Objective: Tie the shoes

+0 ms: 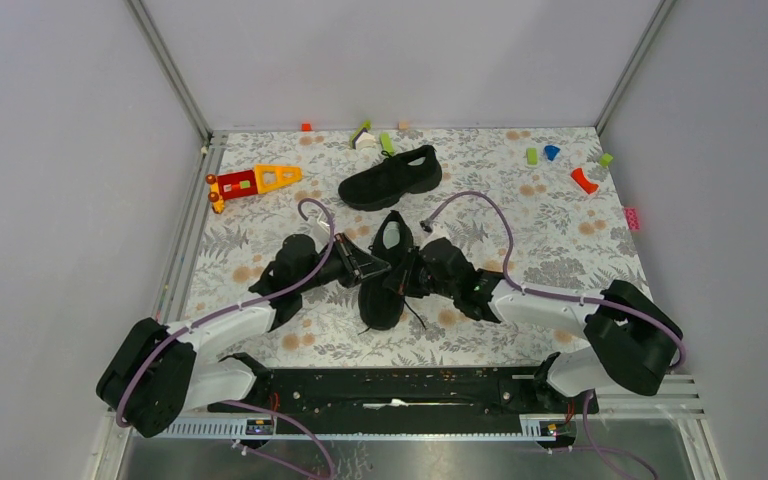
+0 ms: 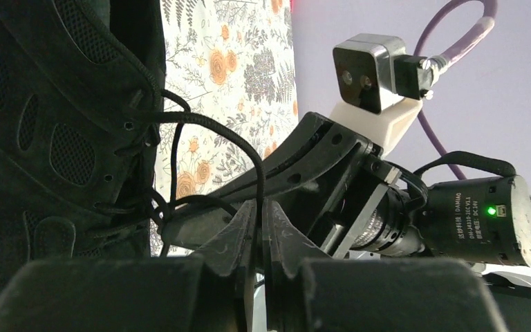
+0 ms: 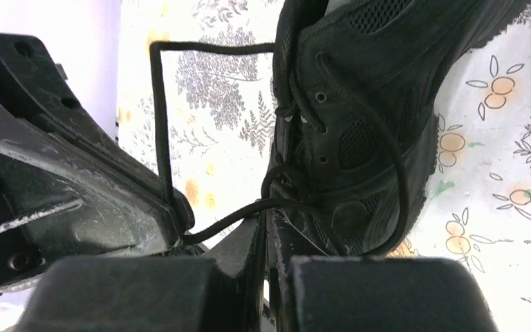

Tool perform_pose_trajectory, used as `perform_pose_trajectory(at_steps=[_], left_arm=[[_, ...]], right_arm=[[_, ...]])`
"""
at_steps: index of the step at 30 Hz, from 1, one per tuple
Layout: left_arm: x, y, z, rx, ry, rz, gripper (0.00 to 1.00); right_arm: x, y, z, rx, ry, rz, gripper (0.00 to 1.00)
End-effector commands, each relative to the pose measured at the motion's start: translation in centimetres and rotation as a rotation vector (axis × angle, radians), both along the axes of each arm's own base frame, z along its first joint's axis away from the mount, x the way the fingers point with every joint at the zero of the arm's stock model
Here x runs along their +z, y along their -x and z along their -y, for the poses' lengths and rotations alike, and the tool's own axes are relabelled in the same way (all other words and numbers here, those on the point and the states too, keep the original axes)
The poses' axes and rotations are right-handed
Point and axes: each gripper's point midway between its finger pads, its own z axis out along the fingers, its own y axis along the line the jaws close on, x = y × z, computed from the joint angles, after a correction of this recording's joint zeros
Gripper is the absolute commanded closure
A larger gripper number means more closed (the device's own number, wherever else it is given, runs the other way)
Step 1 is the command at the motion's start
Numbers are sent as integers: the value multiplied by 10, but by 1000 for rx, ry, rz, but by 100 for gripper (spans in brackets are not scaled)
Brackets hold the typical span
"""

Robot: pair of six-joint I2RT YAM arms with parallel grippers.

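Top external view showed the table (image 1: 560, 240) carrying a far shoe (image 1: 392, 176) and a near shoe (image 1: 380, 300) at centre, flanked by the left tool (image 1: 368, 262) and right tool (image 1: 412, 272), each pinched shut on its lace (image 3: 159, 124).

Floral cloth (image 1: 560, 250); red-and-yellow toy (image 1: 253, 181), far left; orange block (image 1: 306, 127), far edge; red piece (image 1: 584, 180), far right.

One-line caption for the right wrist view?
Right gripper pinches a lace of the black shoe over the floral tablecloth.
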Motion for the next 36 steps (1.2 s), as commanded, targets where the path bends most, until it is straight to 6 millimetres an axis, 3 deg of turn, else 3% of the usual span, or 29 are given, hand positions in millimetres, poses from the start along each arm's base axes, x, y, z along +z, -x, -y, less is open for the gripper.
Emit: perform_pose_trajectory(at_steps=[1,4,7,11,18,24,30,32,36], left_arm=[[20,3,1,-23,57,56,92],[15,4,1,-21,50,42,92],[8,6,-1,-20,45,29,92],[-4,11,-4,-16,30,7,93],[-28,18,-10,-16,-6,-18,93],[-43,25,-14,-24,-28,-35,94],[-44,29,-17,-27,-36,-26,94],[-42,31,-18,-35,-51,-11,94],[-36,34,-23,-40,-87,20,94]], right_arm=[[38,-28,-11,-95,-144,149,97],[46,-34,-14,-113,-211,198,96],[50,-34,-12,-116,-229,221,86],[42,-19,-7,-68,-183,171,70],[27,5,0,-30,-157,77,59],[38,21,4,26,-139,50,55],[61,14,15,70,7,148,60],[59,11,20,90,103,159,61],[65,6,10,226,232,195,63]])
